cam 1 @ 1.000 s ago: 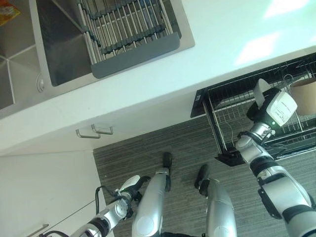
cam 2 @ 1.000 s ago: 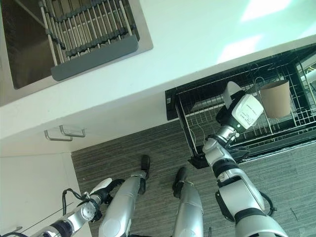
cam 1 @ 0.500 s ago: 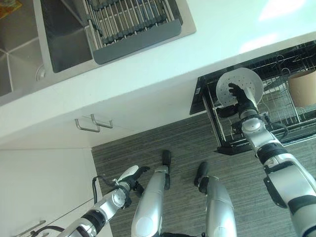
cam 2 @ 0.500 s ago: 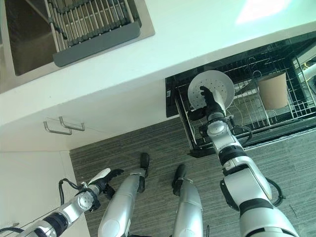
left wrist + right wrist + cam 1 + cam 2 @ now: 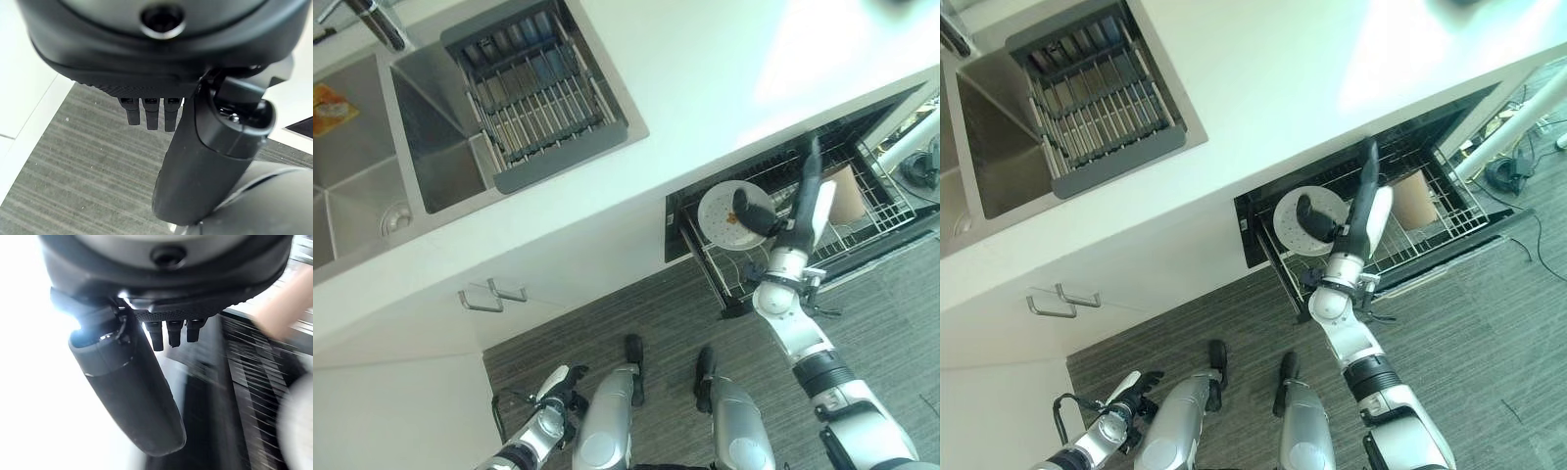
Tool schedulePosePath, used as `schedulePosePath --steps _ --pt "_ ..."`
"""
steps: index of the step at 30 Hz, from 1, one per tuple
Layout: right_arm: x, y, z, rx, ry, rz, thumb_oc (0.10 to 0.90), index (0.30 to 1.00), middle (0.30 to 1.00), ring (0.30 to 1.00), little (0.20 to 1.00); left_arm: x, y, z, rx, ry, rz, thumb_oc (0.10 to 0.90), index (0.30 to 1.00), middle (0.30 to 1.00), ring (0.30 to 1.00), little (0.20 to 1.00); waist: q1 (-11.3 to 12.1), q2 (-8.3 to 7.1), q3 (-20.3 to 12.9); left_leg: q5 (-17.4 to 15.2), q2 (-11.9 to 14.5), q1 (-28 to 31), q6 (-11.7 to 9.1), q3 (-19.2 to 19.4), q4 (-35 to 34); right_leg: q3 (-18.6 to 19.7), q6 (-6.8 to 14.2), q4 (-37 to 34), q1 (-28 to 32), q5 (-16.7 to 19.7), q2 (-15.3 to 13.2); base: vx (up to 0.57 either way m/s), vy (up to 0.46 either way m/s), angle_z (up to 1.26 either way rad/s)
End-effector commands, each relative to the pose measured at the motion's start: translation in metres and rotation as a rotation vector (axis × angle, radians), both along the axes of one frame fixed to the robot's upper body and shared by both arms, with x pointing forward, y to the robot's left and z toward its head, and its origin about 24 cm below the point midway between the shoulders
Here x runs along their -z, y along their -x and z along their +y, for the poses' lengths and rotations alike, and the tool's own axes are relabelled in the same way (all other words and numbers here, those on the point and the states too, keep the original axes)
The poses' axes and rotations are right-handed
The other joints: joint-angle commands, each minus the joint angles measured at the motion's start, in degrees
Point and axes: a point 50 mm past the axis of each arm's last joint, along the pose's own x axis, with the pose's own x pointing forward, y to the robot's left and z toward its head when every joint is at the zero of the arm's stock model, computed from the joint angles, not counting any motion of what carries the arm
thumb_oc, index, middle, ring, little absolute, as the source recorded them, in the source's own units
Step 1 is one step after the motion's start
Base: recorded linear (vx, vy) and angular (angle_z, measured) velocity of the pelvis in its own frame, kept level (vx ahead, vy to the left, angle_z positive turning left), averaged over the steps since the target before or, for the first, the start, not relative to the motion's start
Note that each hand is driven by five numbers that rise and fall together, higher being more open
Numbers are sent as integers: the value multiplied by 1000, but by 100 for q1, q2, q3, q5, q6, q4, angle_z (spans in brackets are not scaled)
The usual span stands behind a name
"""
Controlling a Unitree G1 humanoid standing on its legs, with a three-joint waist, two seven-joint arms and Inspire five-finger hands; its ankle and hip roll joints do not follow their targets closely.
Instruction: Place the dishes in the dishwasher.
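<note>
One idle left hand hangs low over the grey striped floor, fingers straight. Further right, the right hand reaches into the black wire dishwasher rack; its fingers are spread open beside a round white plate standing there, near a tan cup.

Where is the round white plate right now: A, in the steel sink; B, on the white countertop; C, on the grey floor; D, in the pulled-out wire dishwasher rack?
D: the round white plate sits in the pulled-out wire dishwasher rack below the counter edge, with the right hand beside it.
</note>
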Motion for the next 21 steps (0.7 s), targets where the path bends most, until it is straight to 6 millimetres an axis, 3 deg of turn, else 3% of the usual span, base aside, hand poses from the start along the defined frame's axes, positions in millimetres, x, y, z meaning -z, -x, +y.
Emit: schedulePosePath --steps 1,5,7,11,17,21 --pt "-47 8 -11 -24 36 -280 800 900 900 900 900 8 13 -22 40 22 6 800 900 900 900 900 -26 54 -475 -1305 14 211 127 60 476 17 -25 118 290 -864 106 80 -58 -16" --pt "-50 36 -22 -90 36 -352 800 900 900 900 900 16 33 -14 39 -33 54 800 900 900 900 900 -138 -62 -852 -1456 15 548 136 142 476 117 9 118 561 -974 101 69 -38 -7" --pt "-51 39 -23 -95 37 -359 800 900 900 900 900 16 35 -13 42 -40 58 800 900 900 900 900 -155 -72 -900 -1476 20 588 137 156 476 131 16 118 587 -985 101 38 -15 -27" --pt "-62 59 -40 -16 61 -450 800 900 900 900 900 18 41 -8 34 -63 72 800 900 900 900 900 -278 -116 -1157 -1577 67 774 129 261 476 203 66 118 701 -1034 95 53 -16 -10" --pt "-49 88 -116 434 101 -366 800 900 900 900 900 21 58 5 -36 -62 101 800 900 900 900 900 -537 -173 -1468 -1695 184 959 114 480 476 203 156 118 805 -1087 81 68 -15 -9" --pt "-15 116 -168 713 9 -229 800 900 900 900 900 19 60 14 -78 -64 96 800 900 900 900 900 -716 -211 -1480 -1752 254 1027 141 640 476 129 184 118 839 -1087 82 41 -26 -4"
